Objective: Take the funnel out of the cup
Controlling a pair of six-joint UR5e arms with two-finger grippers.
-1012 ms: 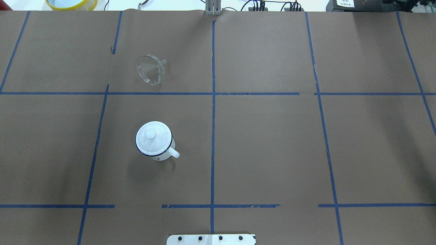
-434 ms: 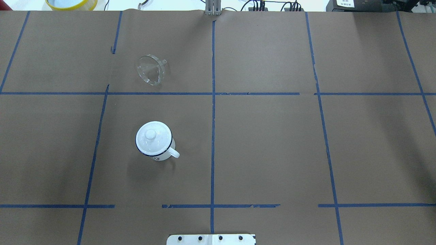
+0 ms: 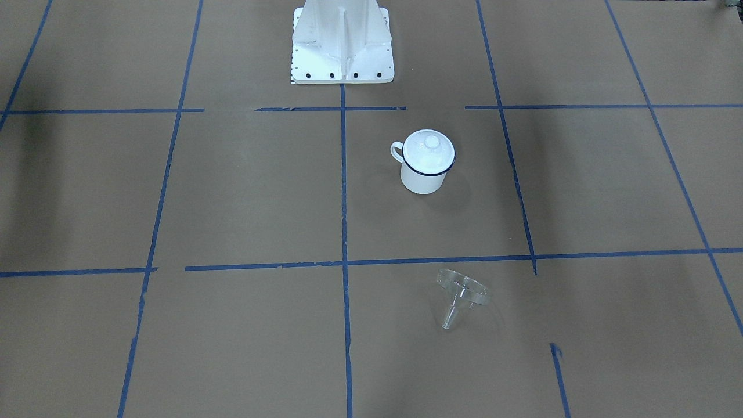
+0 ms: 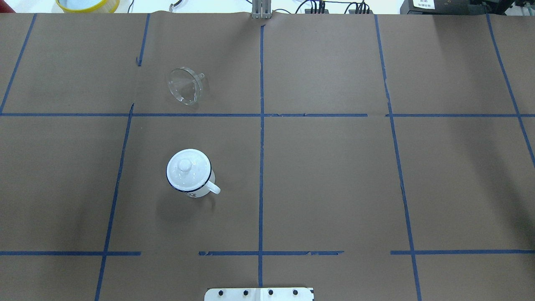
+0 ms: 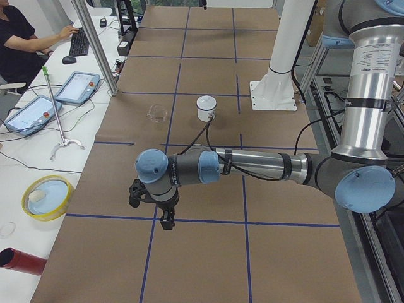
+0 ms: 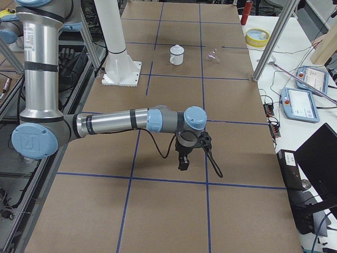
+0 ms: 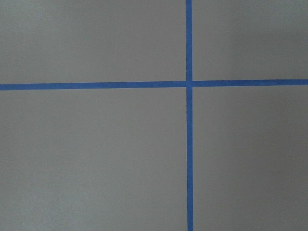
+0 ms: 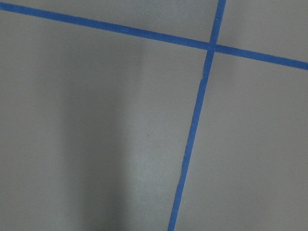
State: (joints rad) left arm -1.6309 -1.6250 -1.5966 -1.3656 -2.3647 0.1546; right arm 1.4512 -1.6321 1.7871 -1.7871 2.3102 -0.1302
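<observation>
Funnel (image 4: 185, 86): looks light, stiff, slippery; tipped, well apart from cup (image 4: 199, 191); best pinched at rim. Left claw (image 5: 166, 225), right claw (image 6: 182, 164): cannot tell spread.

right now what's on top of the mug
A white lid with a knob sits on the mug and covers its mouth, so the inside is hidden. The clear funnel lies on the table, apart from it.
</observation>
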